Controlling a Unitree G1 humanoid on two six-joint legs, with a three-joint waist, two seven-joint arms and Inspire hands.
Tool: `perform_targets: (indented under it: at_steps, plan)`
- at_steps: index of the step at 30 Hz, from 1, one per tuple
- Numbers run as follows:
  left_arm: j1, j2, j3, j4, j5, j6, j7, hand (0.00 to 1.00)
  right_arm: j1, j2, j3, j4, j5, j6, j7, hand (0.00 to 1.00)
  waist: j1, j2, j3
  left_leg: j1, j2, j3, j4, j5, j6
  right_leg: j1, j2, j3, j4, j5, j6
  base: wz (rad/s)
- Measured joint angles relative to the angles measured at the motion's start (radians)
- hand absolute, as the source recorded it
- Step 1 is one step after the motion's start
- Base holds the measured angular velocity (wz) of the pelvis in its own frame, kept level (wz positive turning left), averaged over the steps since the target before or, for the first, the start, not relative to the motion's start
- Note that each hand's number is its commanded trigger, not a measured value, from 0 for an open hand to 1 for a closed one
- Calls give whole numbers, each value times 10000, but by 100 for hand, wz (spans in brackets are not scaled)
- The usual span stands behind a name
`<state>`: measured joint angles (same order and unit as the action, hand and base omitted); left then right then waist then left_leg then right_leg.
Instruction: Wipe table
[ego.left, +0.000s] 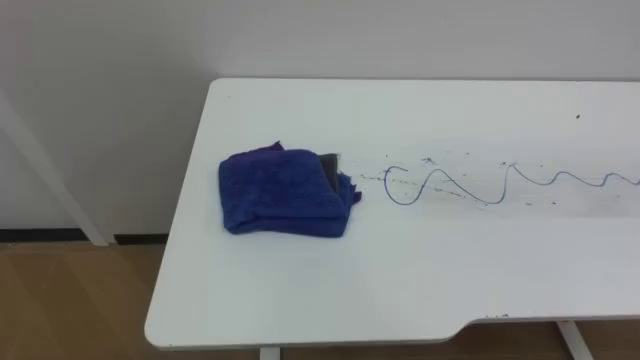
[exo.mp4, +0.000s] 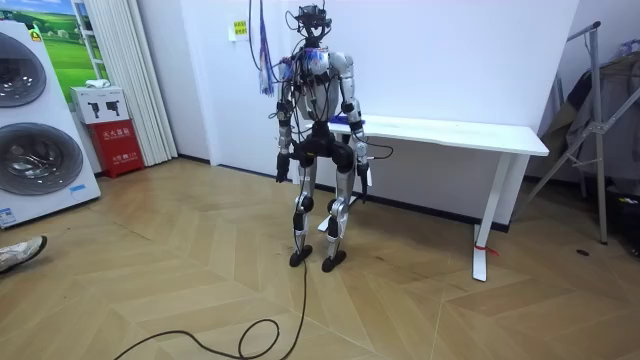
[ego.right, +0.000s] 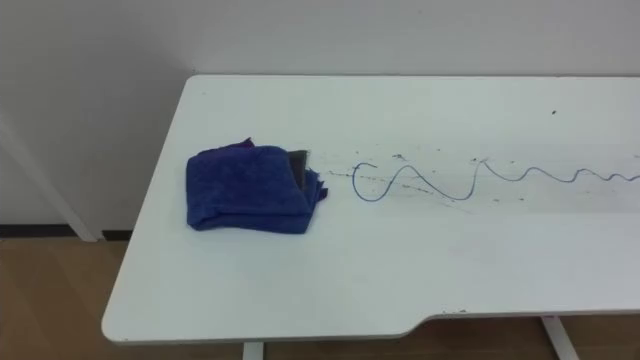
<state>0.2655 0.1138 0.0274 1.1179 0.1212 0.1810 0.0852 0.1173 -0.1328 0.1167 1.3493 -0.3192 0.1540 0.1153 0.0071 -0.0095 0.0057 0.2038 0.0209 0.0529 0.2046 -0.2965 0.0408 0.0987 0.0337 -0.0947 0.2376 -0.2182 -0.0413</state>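
While standing at the room view's left end of the white table (exo.mp4: 450, 132), faces the wall (ego.left: 300, 40) with back to the room camera and both arms hanging down. At the hip on the room view's left, left hand (exo.mp4: 282, 172); low by the table's near edge on the room view's right, right hand (exo.mp4: 361, 183). Too small there to tell whether either is spread or closed.

Seen from the head camera looking down: blue cloth (ego.left: 285, 192) folded into a thick pad, lying flat on the tabletop near its left end, clear of every edge. Poking out at the cloth's upper right, dark grey corner (ego.left: 329, 168) — cannot tell of what. Just right of the cloth, across a small gap, blue pen line (ego.left: 470, 185) starting in a loop and running in waves off toward the view's right edge. Around the loop, a faint dashed streak and small dark flecks; farther back on the right, lone dark speck (ego.left: 577, 117). At the front right, tabletop edge cut inward in a shallow curve.

Given by the room camera instead: whole length of the table on a white leg (exo.mp4: 497, 215), herringbone wood floor (exo.mp4: 150, 260), stacked washing machines (exo.mp4: 35, 160) and red box (exo.mp4: 118, 147) at the room view's left, metal stand (exo.mp4: 590, 130) at its right — and a shoe (exo.mp4: 20, 252) at the lower left edge.
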Motion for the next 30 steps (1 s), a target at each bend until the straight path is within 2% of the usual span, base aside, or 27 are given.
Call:
perform_targets:
  at_steps: [9,13,19,24,26,27,29,30]
  plan:
    - [-86,88,1,-63,19,-17,163,0,-1,-2,-1,-144,-8,-10,-31,0,0,-11,-2,3,1,14,-1,0,0,-10,4,12,9,0,0,0]
    - [-197,184,70,-48,8,-158,215,0,-59,-3,-8,-195,91,-39,-30,0,18,-14,0,10,-1,13,-5,0,0,-10,6,32,10,1,0,0]
    - [-120,168,114,-3,-39,-178,156,0,31,-1,-238,-66,1371,-20,-263,0,5,-12,3,29,3,78,-14,0,0,-10,24,98,-7,1,0,-2]
    - [58,196,895,-20,-2,-116,75,0,525,-56,-1620,201,3699,2,-663,0,-78,-21,8,116,9,103,-84,0,0,68,32,101,-10,1,2,0]
    - [144,200,1600,-93,-6,-65,-5,0,706,-235,-2875,387,5054,2,-955,0,-275,-35,9,170,10,209,-134,0,0,91,33,124,-22,-2,5,-4]
    - [163,208,1868,-89,-9,-43,-48,0,704,-308,-3223,472,5341,5,-1014,0,-340,-51,11,170,13,243,-149,0,0,66,31,129,-12,-2,6,-9]
    - [275,313,2697,-110,9,-23,-92,0,879,-659,-4607,560,6376,16,-1310,0,-522,-160,11,163,10,277,-159,0,0,14,30,166,0,-6,11,-7]
    - [294,359,2858,-117,22,-23,-93,0,938,-758,-4862,559,6611,16,-1376,0,-566,-191,15,159,8,274,-159,0,0,7,30,166,-13,-10,15,-4]
